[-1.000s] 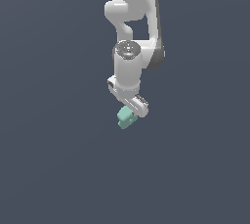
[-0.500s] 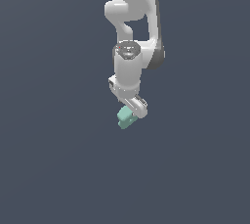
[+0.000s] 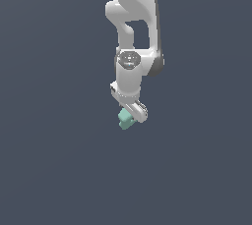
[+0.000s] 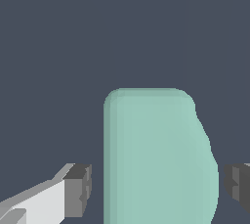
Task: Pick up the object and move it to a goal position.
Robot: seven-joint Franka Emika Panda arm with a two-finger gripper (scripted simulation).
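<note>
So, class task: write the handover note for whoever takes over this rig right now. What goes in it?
Tool: open; in the wrist view dark gaps show between each pad and the mint-green block, so nothing is gripped.
Block: between the fingers; in the exterior view it sits at the tool's tip.
Done: tool lined up around the block.
Left: close on it, lift, carry it to the goal. No goal marker shows in either view.

No readable text, labels, brands, numbers or signs anywhere.
</note>
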